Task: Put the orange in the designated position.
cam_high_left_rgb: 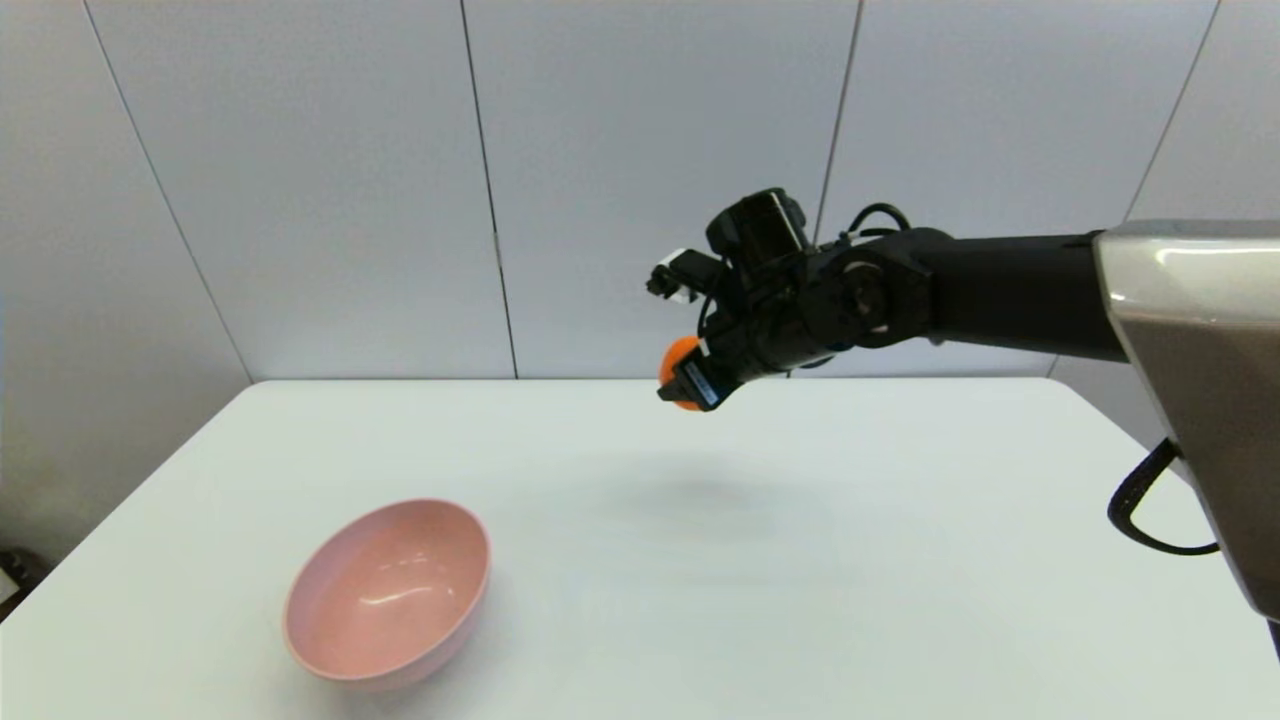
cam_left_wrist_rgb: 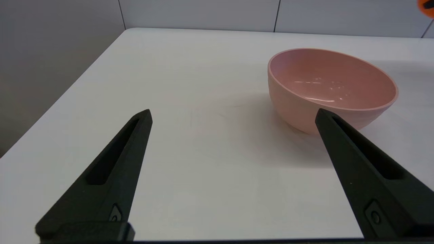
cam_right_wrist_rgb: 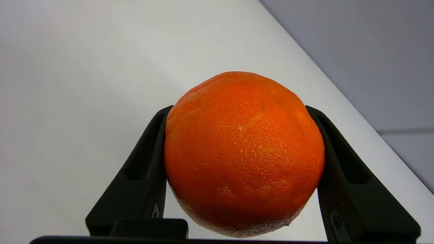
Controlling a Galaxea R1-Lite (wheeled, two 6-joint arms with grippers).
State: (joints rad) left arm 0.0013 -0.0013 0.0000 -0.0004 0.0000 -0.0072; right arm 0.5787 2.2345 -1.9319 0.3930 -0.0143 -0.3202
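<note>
Since the orange (cam_right_wrist_rgb: 244, 152) gets pinched between the right gripper (cam_high_left_rgb: 690, 385) jaws, it's kept airborne — left gripper (cam_left_wrist_rgb: 234, 115) jaws spread, nothing between them.

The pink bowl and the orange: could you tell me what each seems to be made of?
The pink bowl looks like smooth glossy plastic or melamine, judging by streaky highlights inside. The orange, clamped in the right tool, shows real pitted matte peel.
</note>
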